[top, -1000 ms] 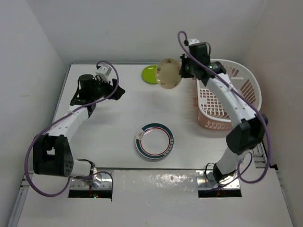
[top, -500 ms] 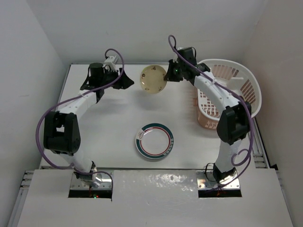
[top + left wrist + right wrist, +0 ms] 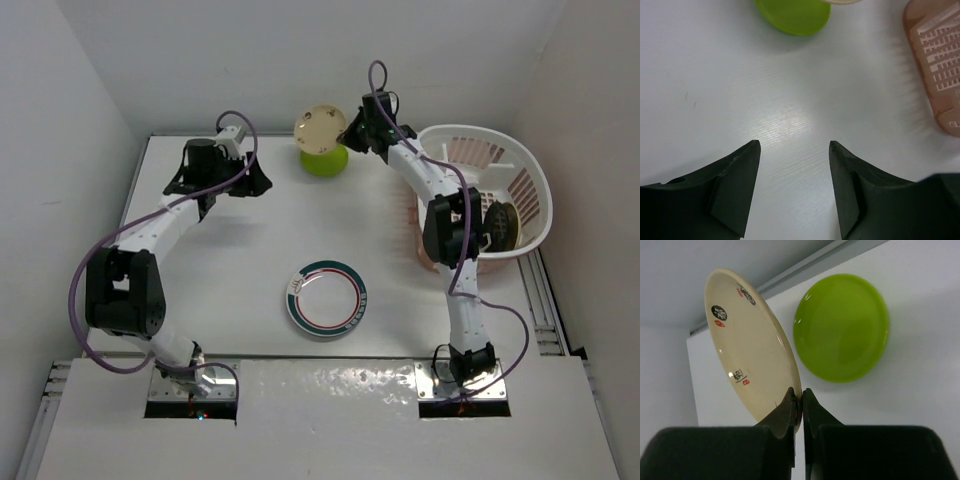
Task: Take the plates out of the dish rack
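My right gripper [image 3: 802, 395] is shut on the rim of the cream-tan plate [image 3: 752, 345], which it holds tilted on edge. In the top view that plate [image 3: 320, 129] hangs just above the lime-green plate [image 3: 324, 160] lying at the table's far edge, with the right gripper [image 3: 350, 130] beside it. The lime-green plate [image 3: 840, 327] lies flat. My left gripper [image 3: 794, 145] is open over bare table with nothing between its fingers, left of the green plate [image 3: 792, 15]. A white plate with a green-red rim [image 3: 327, 298] lies mid-table. The dish rack [image 3: 455, 140] stands at the right, with a dark-patterned plate [image 3: 503, 225] on edge inside.
The back wall runs close behind the held plate and the green plate. The rack's salmon-pink base [image 3: 937, 65] shows at the right of the left wrist view. My left gripper [image 3: 262, 182] sits at the far left of the table.
The right arm has carried the cream-tan plate left and back from beside the rack to above the green plate. The left arm has barely moved.
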Motion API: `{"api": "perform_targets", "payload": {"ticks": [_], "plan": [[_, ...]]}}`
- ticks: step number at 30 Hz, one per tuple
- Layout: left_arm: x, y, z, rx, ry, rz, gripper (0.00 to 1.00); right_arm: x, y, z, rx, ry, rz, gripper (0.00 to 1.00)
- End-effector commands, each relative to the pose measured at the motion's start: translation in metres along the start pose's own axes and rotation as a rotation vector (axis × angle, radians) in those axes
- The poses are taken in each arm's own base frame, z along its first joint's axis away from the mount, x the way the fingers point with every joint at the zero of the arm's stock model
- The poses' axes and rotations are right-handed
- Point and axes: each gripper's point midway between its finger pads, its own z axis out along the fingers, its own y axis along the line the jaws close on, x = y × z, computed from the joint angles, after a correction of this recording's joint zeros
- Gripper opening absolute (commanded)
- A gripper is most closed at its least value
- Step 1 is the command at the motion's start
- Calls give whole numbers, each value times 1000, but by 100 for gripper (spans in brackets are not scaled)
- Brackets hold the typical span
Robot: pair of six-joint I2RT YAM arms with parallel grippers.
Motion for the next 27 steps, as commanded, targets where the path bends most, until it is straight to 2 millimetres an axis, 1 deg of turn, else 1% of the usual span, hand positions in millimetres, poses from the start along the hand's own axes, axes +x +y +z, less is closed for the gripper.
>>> {"api": "perform_targets", "payload": {"ticks": [1,2,3,4,6,7,9,12,15,17,18,20,21,23,26,27], "plan": [[-3,1,-18,-42,-24,53,55,-38,25,9,-95,-146,176,0],[-1,3,-19,-51,-19,54,55,-44,36,11,-129,-158,187,0],[0,5,-20,-61,-19,53,55,-43,38,15,-136,-156,215,0],[4,8,-20,-68,-13,46,55,-38,33,26,-129,-149,235,0],[5,9,-20,-73,-13,47,55,-35,27,33,-119,-154,290,0],[7,10,-20,-74,-11,45,55,-31,21,40,-111,-156,305,0],[6,12,-20,-82,-19,47,55,-28,17,46,-98,-163,342,0],[3,13,-21,-89,-32,54,55,-22,18,54,-88,-175,360,0],[6,16,-22,-103,-32,52,55,-14,13,60,-55,-188,374,0],[7,16,-24,-106,-33,51,55,-11,10,60,-37,-193,374,0],[11,19,-24,-111,-26,44,55,-11,6,61,-23,-199,374,0],[11,20,-26,-115,-29,42,55,-5,-1,63,8,-192,374,0],[13,21,-26,-118,-27,36,55,0,-9,64,37,-182,377,0],[13,23,-27,-125,-30,35,55,5,-15,63,58,-176,383,0],[13,25,-27,-133,-33,36,55,17,-21,64,79,-147,386,0],[12,26,-27,-133,-36,39,55,22,-26,65,97,-135,387,0]]}}
